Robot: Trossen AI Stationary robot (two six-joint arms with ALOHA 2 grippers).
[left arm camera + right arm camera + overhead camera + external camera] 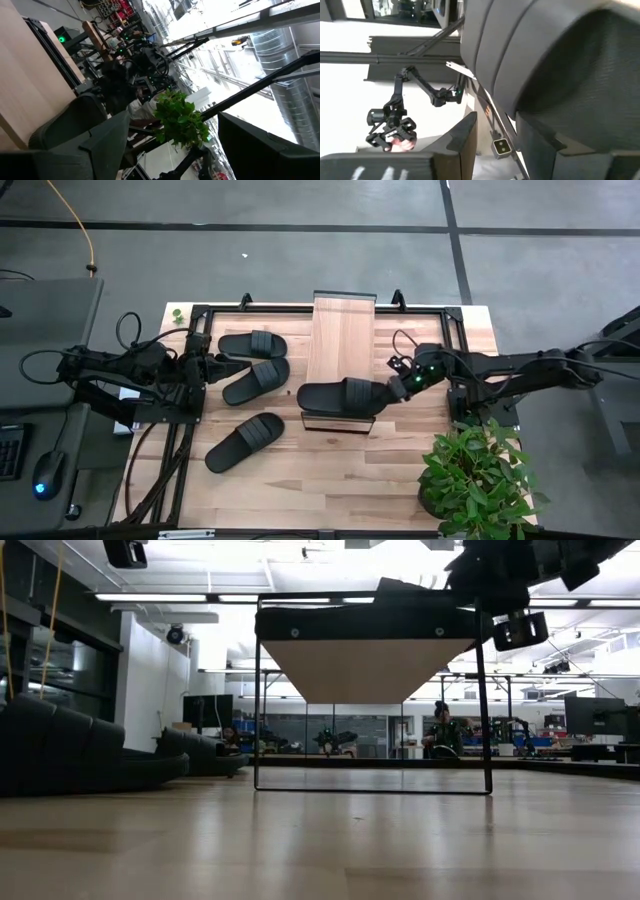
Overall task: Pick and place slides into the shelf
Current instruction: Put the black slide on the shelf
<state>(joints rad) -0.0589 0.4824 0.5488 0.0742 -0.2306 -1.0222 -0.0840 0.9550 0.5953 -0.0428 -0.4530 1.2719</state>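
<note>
Wooden tabletop (400, 480) is carrying a shelf (342, 340) with one slide (340, 396) resting crosswise on its near end.

Right gripper (400, 383) is sitting at that slide's end, fingers partly parted, so whether it is gripping cannot be told; the overhanging slide is risking tipping off if nudged. Left gripper (208, 368) is waiting, spread wide. Counted: four slides, three (255, 343) (255, 381) (244, 441) lying on the table; one shelf; one potted plant (478, 480).

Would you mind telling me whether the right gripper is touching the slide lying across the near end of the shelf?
Cannot tell. In the high view the right gripper overlaps the slide's end on the shelf, showing neither contact nor gap.
</note>
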